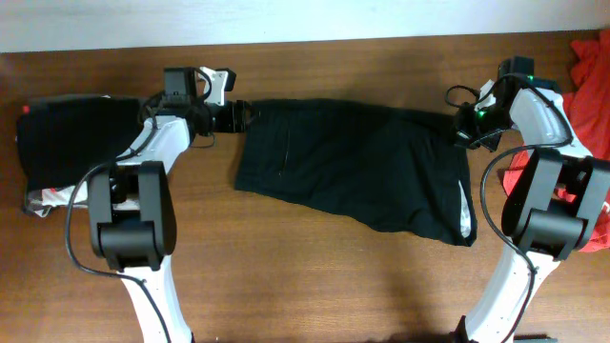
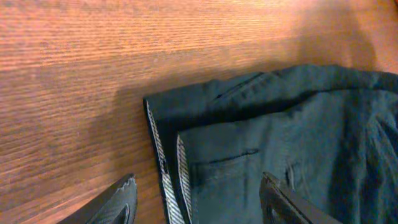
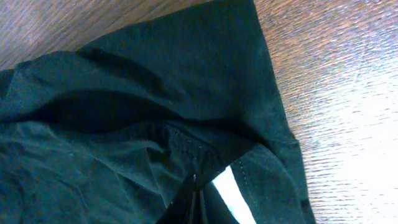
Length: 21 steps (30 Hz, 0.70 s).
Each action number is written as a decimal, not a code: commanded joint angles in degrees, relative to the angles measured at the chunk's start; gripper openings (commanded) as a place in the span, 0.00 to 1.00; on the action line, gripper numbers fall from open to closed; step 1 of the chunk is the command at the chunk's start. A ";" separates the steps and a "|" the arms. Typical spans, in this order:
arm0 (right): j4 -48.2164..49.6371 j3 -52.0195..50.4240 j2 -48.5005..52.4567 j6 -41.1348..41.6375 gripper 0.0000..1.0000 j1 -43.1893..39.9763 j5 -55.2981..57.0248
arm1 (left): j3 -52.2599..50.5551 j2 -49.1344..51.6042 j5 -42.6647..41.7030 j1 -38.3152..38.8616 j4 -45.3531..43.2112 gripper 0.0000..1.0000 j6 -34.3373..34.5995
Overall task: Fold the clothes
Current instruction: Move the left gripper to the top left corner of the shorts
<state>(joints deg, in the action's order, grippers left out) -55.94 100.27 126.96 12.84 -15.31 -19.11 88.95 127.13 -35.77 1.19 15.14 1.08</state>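
Now: left gripper (image 2: 198,183) is hanging with jaws apart, straddling the striped edge of the black garment (image 1: 353,167), likely lining up for a corner pinch. Right gripper (image 3: 196,190) is pinching the opposite end with jaws closed on the fabric, probably anchoring the cloth for the fold. Seen from overhead, the garment is lying spread on the table (image 1: 315,286), toward 3 o'clock from the left gripper and 8 o'clock from the right.

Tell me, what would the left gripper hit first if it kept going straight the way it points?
The black garment: its edge lies between the left gripper's open jaws, so that fabric likely comes first, though depth is hard to judge.
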 commanded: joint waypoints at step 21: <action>-0.55 -0.11 0.28 -0.52 0.07 -0.15 2.25 | 1.33 3.04 1.49 4.13 -6.51 0.55 5.38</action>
<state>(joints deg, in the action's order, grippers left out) -56.36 100.25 126.96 12.84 -15.29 -17.85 89.08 129.60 -34.09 5.63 8.99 5.41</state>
